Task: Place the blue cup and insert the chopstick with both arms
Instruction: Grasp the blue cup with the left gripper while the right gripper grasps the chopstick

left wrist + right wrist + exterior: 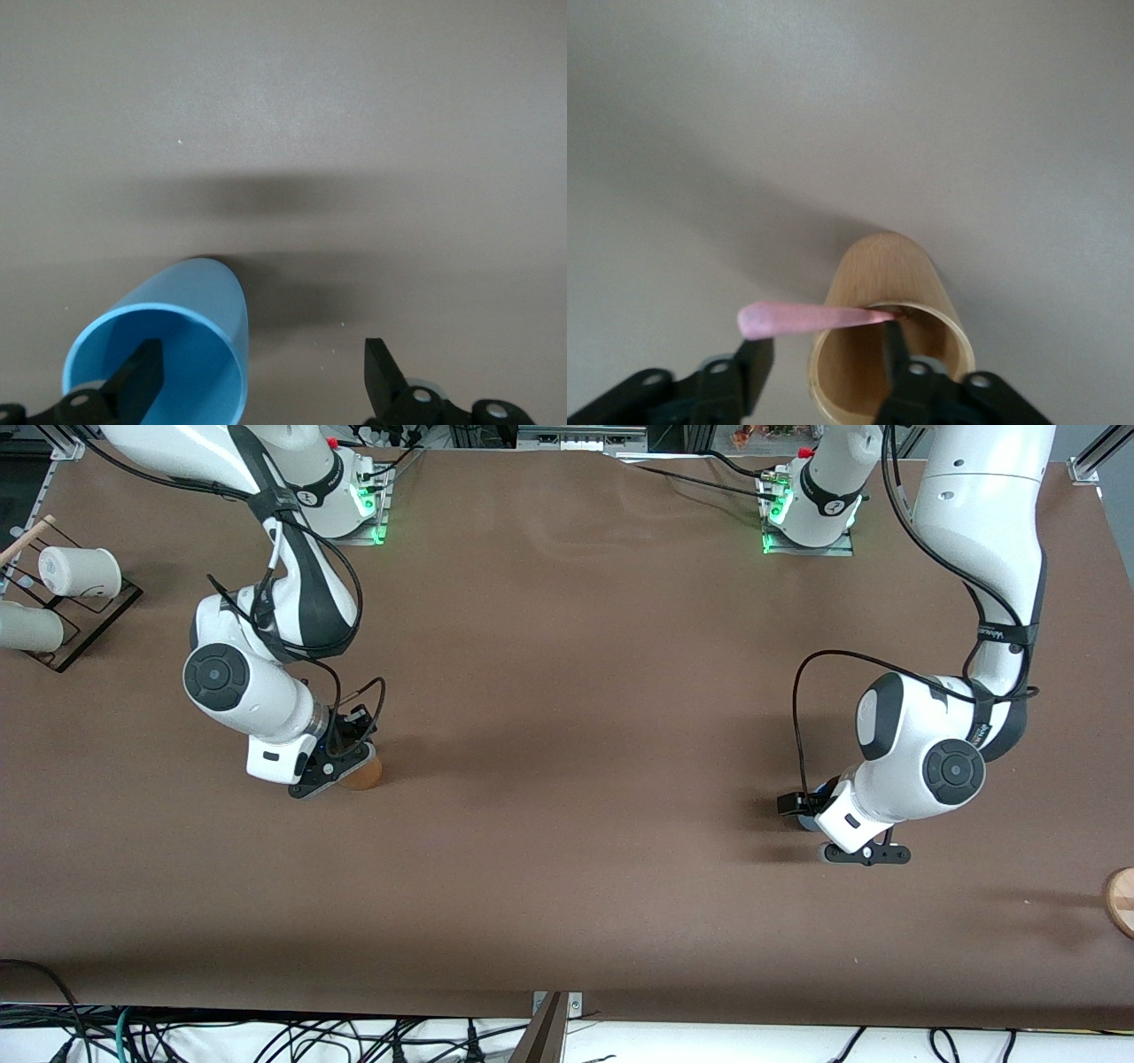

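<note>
Blue cup (pixel 168 350) on brown table (pixel 567 691), tan cup (pixel 888 336) apart

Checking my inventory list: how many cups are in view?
4. Blue cup under the left gripper; tan cup under the right gripper; two white cups on the rack. More may be hidden.

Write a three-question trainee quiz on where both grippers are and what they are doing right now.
1. True or false: one finger of the left gripper is inside the blue cup.
2. The chopstick sticks out of which cup? A. tan cup B. blue cup
3. Fill in: the right gripper has its fingers ____.

Key: 1 true; 2 A; 3 open, one finger inside the tan cup's rim.
</note>
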Controlling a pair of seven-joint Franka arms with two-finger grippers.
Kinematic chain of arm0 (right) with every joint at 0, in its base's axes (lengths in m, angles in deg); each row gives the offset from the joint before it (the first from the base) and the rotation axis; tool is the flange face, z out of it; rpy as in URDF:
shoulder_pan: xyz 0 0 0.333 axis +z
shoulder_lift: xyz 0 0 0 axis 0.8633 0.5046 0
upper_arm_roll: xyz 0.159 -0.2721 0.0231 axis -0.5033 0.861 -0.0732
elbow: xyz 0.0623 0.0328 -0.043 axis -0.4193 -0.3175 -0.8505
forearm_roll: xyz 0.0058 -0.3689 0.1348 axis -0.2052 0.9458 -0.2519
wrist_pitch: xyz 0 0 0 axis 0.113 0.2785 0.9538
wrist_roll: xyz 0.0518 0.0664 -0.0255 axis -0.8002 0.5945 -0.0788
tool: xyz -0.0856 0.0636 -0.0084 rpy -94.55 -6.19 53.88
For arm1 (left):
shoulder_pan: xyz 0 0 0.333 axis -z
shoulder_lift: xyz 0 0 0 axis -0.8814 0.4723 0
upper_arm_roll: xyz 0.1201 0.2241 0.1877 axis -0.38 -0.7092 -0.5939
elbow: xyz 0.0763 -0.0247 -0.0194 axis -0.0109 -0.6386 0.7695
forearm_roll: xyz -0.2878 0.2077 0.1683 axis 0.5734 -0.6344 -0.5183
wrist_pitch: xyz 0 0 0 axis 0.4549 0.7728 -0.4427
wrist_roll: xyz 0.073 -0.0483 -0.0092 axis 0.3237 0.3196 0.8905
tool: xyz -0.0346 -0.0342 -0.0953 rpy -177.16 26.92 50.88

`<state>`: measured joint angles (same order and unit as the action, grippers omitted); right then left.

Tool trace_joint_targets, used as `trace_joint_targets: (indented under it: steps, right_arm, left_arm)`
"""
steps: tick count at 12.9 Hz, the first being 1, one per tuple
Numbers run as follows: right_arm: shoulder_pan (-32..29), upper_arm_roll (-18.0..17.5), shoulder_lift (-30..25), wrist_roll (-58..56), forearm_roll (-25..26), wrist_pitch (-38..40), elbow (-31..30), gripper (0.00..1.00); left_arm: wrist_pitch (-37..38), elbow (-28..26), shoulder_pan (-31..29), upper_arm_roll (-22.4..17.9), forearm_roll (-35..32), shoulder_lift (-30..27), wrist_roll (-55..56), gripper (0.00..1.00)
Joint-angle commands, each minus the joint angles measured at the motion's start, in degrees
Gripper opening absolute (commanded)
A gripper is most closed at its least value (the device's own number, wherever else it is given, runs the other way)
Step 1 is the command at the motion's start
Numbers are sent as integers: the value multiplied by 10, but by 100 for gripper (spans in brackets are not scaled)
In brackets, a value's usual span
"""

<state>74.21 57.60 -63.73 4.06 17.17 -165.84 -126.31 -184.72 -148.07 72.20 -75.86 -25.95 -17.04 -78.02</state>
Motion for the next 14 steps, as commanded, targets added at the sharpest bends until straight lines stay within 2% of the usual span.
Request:
trace_joint_targets:
  steps: [1,4,5,6,11,14]
  right_arm:
    - [1,0,-1,-11,2,-8,-2,38]
    - [1,0,0,-11,2,-8,-2,19]
    - [1,0,0,-11,2,-8,-2,9]
    - [1,0,0,-11,2,-7,-2,1]
    - [1,0,-11,-16,2,0,2,0]
    - [1,0,-39,-19,2,28,9,0]
  left_arm:
    - [-64,-55,0,2,-13,-12,-1,92]
    - [-64,-56,-2,2,-13,-11,1,24]
    - [-61,-56,-4,3,-13,-11,2,2]
    - [-53,-52,-5,2,-12,-11,5,0]
    - [-32,-44,-7,2,-10,-13,6,0]
    - [-4,-15,2,4,-3,-14,21,0]
